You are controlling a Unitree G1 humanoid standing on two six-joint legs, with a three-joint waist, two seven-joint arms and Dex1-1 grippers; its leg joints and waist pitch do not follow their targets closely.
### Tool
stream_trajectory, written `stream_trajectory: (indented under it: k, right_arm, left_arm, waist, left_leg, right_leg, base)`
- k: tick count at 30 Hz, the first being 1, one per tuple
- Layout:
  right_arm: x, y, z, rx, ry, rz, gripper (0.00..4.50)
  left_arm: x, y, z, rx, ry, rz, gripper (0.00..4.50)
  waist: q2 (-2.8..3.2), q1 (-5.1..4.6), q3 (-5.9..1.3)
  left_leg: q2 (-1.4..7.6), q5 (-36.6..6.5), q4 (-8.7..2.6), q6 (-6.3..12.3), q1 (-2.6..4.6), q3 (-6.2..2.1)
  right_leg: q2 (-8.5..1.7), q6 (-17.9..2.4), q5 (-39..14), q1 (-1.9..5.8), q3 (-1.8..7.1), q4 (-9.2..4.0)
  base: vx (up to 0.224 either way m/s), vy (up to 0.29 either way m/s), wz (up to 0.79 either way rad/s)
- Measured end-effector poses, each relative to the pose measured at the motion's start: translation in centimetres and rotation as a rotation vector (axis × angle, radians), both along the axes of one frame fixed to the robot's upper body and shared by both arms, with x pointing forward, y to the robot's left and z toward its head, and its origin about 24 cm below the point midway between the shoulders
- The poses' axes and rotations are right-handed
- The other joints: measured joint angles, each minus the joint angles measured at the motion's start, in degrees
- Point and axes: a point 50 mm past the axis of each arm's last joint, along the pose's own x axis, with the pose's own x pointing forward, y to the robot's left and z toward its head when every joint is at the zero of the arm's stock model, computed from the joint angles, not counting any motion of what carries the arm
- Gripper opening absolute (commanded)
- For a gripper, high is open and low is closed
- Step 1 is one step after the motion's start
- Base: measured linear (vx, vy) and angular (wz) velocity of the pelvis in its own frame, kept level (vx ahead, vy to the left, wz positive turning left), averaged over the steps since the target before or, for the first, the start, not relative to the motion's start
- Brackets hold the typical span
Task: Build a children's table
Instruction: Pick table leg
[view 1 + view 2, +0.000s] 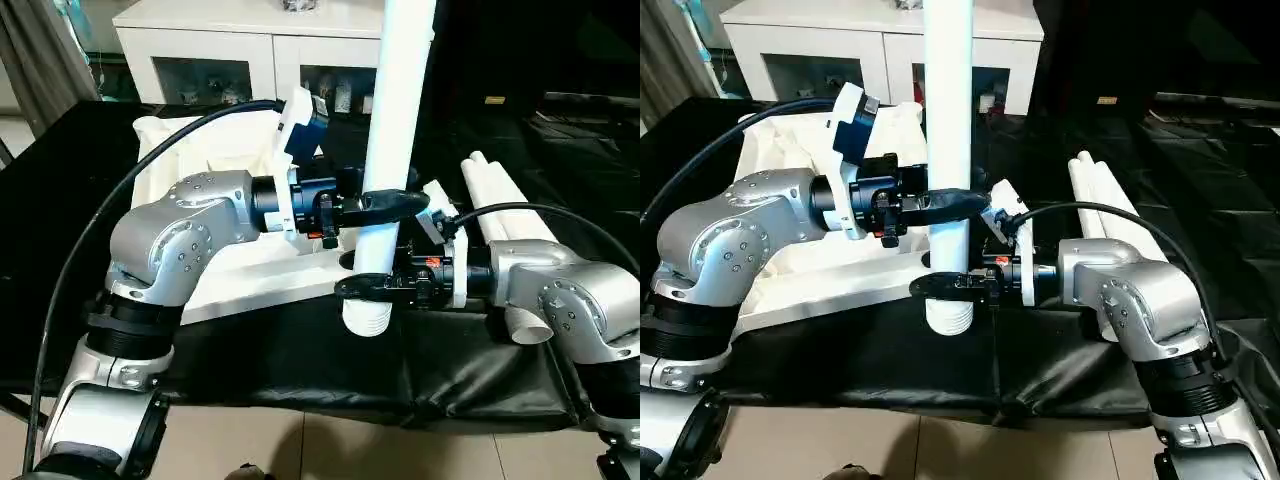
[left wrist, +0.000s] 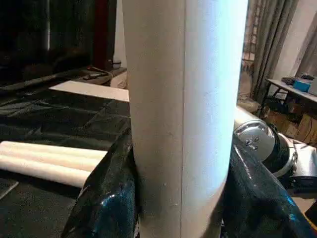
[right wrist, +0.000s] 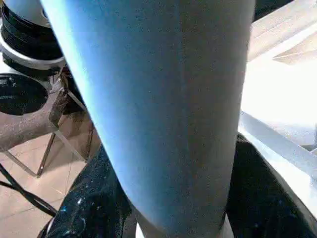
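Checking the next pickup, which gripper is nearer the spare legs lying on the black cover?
Right. The right gripper, low on the upright leg, sits beside the spare legs; the left gripper is higher and farther.

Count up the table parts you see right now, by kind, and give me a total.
Tabletops: 1, the tabletop, lying flat.
Legs held upright: 1, the held leg, with the left gripper and the right gripper around it.
Legs lying on the black cover: 3, the spare legs.
Total: 5
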Motion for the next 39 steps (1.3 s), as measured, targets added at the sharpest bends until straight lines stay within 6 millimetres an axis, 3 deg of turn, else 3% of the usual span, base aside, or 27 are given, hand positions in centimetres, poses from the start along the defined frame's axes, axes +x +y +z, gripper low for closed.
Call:
stream_trajectory:
  k: [4,5,6,20,21,26,30,33,38,39]
  right_arm:
    - [0.0,0.1,-0.1,0.012,0.0,-0.01,2.06]
    - [0.0,0.2,-0.1,0.014,0.0,-0.011,2.05]
    - [0.0,0.2,-0.1,0.017,0.0,-0.011,2.05]
    - [-1.0,-0.6,0.2,0.054,-0.011,-0.038,1.9]
    - [-1.0,-0.8,0.2,0.049,-0.006,-0.047,1.89]
    - [-1.3,-2.5,0.4,0.05,-0.008,-0.121,1.88]
    - [-1.5,-2.5,1.0,0.069,-0.03,-0.128,1.88]
    - [-1.6,-2.3,0.8,0.078,-0.049,-0.15,1.88]
    - [0.5,-2.6,0.6,0.051,-0.221,-0.409,1.88]
    - [1.4,-2.8,0.3,0.036,-0.258,-0.5,1.88]
  left_arm:
    - [0.1,0.1,0.0,-0.004,0.005,0.006,1.84]
    - [0.1,0.2,0.0,-0.005,0.006,0.007,2.4]
    - [0.2,0.2,0.0,-0.009,0.007,0.01,2.54]
    - [-0.1,1.6,0.8,-0.08,0.123,-0.029,3.57]
    - [-0.1,1.9,0.9,-0.079,0.123,-0.02,3.82]
    - [0.1,3.8,1.7,-0.131,0.116,0.037,3.88]
    - [0.2,4.1,1.2,-0.122,0.126,0.068,3.88]
    - [0.7,4.7,0.3,-0.105,0.116,0.158,3.88]
    - [3.4,6.8,-2.4,0.065,0.05,0.57,3.88]
    - [3.9,7.1,-3.5,0.133,0.03,0.654,3.7]
  waist:
    - [0.03,0.0,-0.02]
    - [0.04,-0.01,-0.02]
    - [0.04,0.0,-0.02]
    - [0.6,0.07,-0.17]
    - [0.65,0.06,-0.16]
    - [0.88,0.05,-0.26]
    - [1.08,0.05,-0.32]
    - [1.51,0.01,-0.43]
    - [1.6,-0.2,-0.4]
    - [1.55,-0.29,-0.5]
  left_leg:
    - [0.0,0.0,0.0,0.0,0.0,0.0]
    - [0.0,0.0,0.0,0.0,0.0,0.0]
    - [0.0,0.0,0.0,0.0,0.0,0.0]
    - [0.0,0.0,0.01,-0.01,0.02,-0.02]
    - [0.0,0.0,0.02,-0.01,0.02,-0.02]
    - [-0.01,0.0,0.02,-0.01,0.03,-0.04]
    - [-0.01,0.0,0.01,-0.01,0.05,-0.06]
    - [-0.02,0.0,0.02,-0.01,0.07,-0.06]
    - [-0.01,0.1,-0.01,-0.16,0.08,-0.11]
    - [-0.01,0.1,0.0,-0.21,0.13,-0.13]
  right_leg:
    - [0.0,0.0,0.0,0.0,0.0,0.0]
    - [0.0,0.0,0.0,0.0,0.0,0.0]
    - [0.0,0.0,0.0,0.0,0.0,0.0]
    - [0.0,0.0,0.0,0.03,-0.01,0.01]
    - [0.0,0.0,0.0,0.03,-0.01,0.01]
    - [0.0,0.0,0.0,0.03,-0.01,0.01]
    - [0.0,0.0,0.0,0.04,-0.02,0.02]
    - [-0.01,0.0,0.0,0.08,-0.01,0.0]
    - [0.01,0.1,0.1,0.07,-0.01,0.0]
    - [0.02,0.1,0.1,0.11,-0.01,0.0]
  base:
    - [0.0,0.0,0.0]
    - [0.0,0.0,0.0]
    - [0.0,0.0,0.0]
    - [0.0,0.0,0.0]
    - [0.0,0.0,0.0]
    - [0.0,0.0,0.0]
    - [0.0,0.0,0.0]
    - [0.0,0.0,0.0]
    - [0.0,0.0,0.0]
    - [0.0,0.0,0.0]
